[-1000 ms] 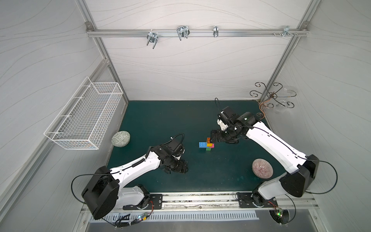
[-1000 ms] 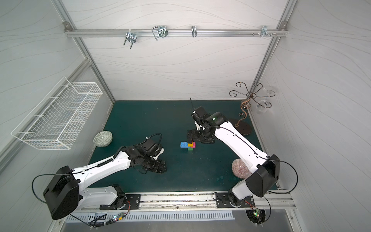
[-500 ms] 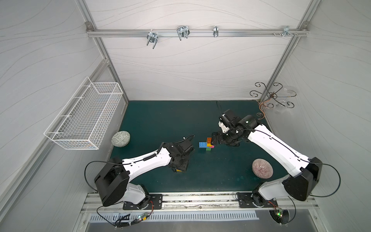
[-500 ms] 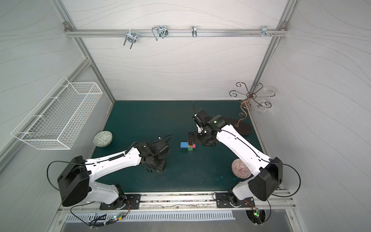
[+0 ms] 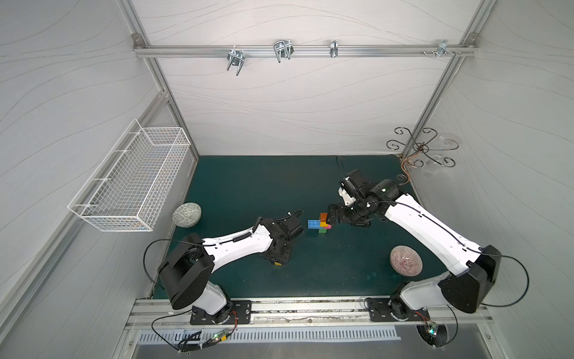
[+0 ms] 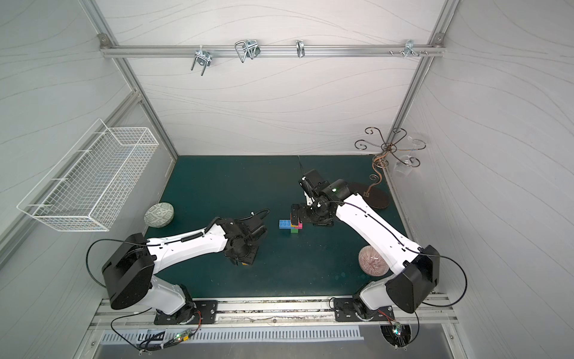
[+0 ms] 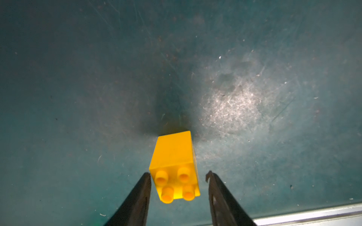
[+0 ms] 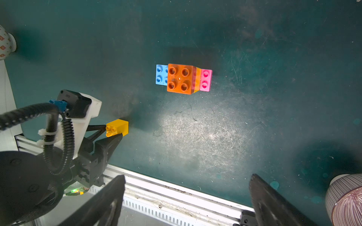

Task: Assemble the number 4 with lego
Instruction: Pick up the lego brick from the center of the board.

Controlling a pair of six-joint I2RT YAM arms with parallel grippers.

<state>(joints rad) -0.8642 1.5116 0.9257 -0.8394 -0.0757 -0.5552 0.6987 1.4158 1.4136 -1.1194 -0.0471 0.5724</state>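
Lego cluster (image 8: 180,79), one; loose yellow brick (image 7: 173,162), one

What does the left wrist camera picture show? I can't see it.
A yellow lego cube stands upright, studs toward the camera, between the two black fingers of the left hand, with a gap showing beside one finger. It sits on a scuffed dark green mat.

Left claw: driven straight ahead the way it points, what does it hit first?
The yellow brick, standing between the fingers of the left claw. Beyond it only the green mat, likely close; depth unclear.
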